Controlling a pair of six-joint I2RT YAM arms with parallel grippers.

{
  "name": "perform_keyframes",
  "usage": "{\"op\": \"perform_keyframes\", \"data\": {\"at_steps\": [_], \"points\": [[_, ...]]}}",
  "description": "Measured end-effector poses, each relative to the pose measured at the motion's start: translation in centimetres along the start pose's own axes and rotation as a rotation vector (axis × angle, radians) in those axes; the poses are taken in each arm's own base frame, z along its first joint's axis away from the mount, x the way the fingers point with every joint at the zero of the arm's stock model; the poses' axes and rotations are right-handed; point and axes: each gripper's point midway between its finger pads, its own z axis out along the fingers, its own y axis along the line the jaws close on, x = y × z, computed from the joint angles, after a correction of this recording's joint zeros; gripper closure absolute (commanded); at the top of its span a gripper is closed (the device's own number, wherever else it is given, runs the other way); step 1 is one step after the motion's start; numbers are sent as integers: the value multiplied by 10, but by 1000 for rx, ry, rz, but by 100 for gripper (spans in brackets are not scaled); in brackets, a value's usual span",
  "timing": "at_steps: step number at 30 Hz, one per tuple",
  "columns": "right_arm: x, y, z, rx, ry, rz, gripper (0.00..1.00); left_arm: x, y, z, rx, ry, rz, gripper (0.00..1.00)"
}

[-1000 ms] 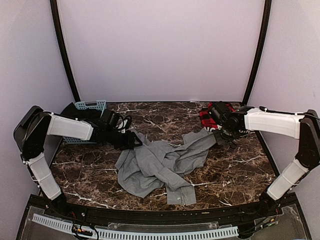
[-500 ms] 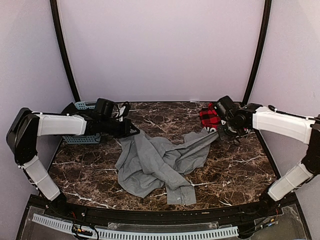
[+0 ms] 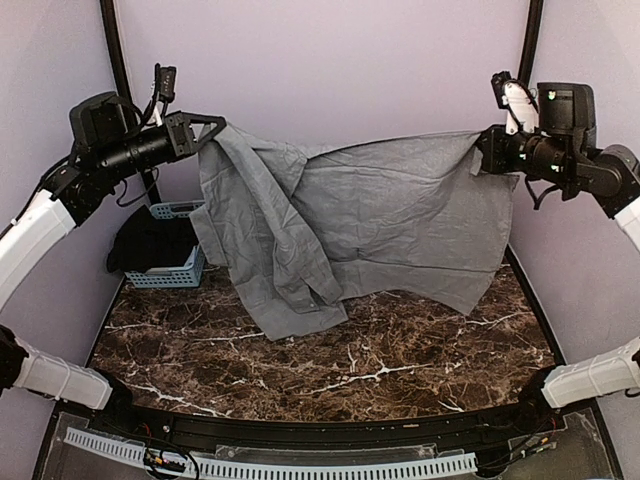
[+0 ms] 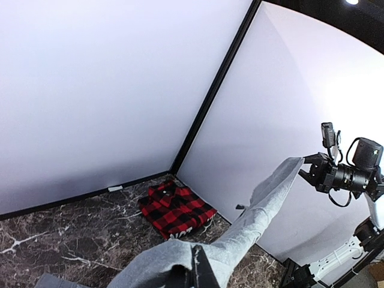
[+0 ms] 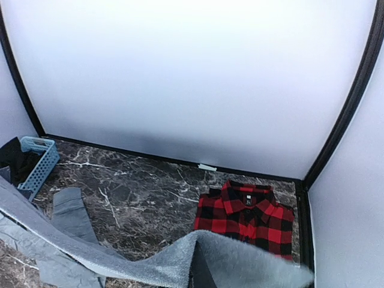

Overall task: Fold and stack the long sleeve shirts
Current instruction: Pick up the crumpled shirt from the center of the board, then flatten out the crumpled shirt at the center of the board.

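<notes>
Two shirts to place, near to far. What sits closest? (Q)

Bare brown marble desk (image 3: pixel 350 375) along the near edge. Past it, the grey shirt (image 3: pixel 400 215) hangs as a wide sheet across the middle, most of it raised well above the desk. Its lowest folds, left of centre, reach the marble. In the right wrist view one sleeve lies flat on the surface. (R)

End effectors? (Q)

Left end effector (image 3: pixel 207 135) is clenched on the shirt's upper left edge. Right end effector (image 3: pixel 484 155) is clenched on the upper right edge. Both are high and well apart, with the cloth stretched between them and sagging slightly. (R)

And behind the sheet? (Q)

Blue basket (image 3: pixel 172 268) sits at the far left of the desk with dark cloth (image 3: pixel 150 240) in it. The plaid shirt (image 5: pixel 246 219) lies folded flat in the far right corner of the desk, collar toward the far side. From above it is hidden by the grey shirt; both wrist views show it. It lies apart from the grey shirt. (R)
</notes>
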Motion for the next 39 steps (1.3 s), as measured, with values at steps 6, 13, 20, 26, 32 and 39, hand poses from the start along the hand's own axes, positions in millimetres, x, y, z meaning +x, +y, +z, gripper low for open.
{"op": "perform_keyframes", "data": {"at_steps": [6,13,20,26,32,39], "points": [[-44,19,-33,-157,-97,-6,100,-38,-30,-11,62,-53,38,100],[-55,34,-61,-289,-107,-17,100,-68,-63,-49,74,-99,87,100],[-42,61,-92,-502,-71,-35,100,-103,-118,-114,134,-193,167,100],[-66,75,-145,-687,-170,-34,100,-121,-158,-153,202,-223,224,100],[-82,77,-188,-797,-253,-22,100,-120,-178,-167,270,-203,232,100],[-83,82,-197,-851,-254,-6,100,-124,-191,-179,305,-213,242,100]]}}
